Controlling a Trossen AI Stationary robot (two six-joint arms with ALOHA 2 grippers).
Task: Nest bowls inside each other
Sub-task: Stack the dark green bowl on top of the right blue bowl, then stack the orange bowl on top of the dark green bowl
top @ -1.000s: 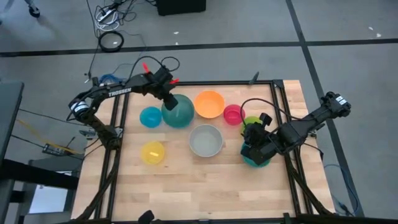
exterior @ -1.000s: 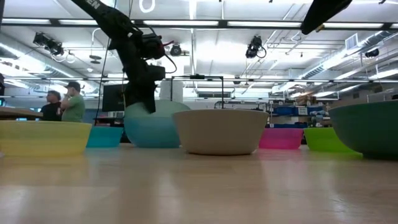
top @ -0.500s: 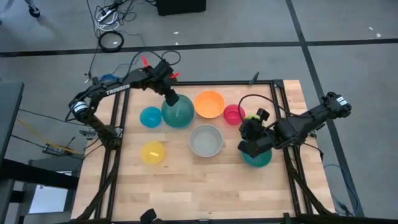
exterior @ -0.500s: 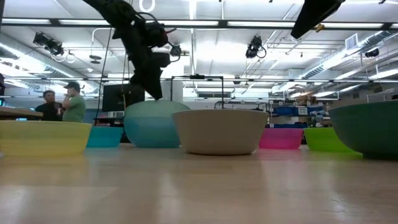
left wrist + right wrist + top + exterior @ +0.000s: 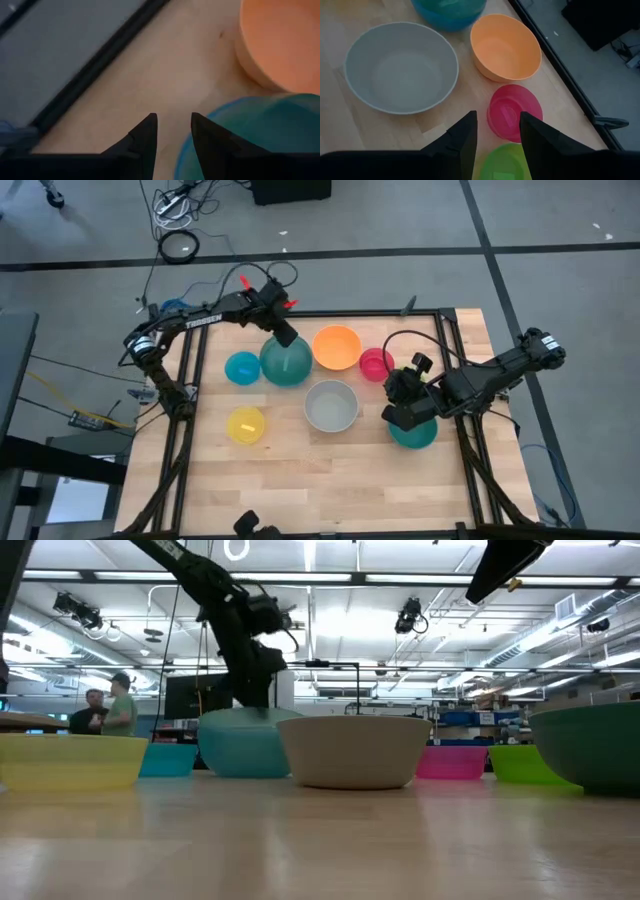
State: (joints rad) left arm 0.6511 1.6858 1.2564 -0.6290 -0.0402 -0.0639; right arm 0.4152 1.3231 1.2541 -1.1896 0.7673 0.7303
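Wooden table (image 5: 300, 470) | left gripper (image 5: 285, 338): slightly parted, empty, at 12 o'clock rim of upturned teal bowl (image 5: 285, 361) | right gripper (image 5: 398, 405): slightly parted, empty, above green bowl (image 5: 415, 432)'s 9 o'clock side | grey-white bowl (image 5: 331, 406) centre; orange bowl (image 5: 336, 347), pink bowl (image 5: 375, 364) at 1 o'clock

Overhead looking down, table-level looking across, both sharing grey-white bowl (image 5: 331, 406)
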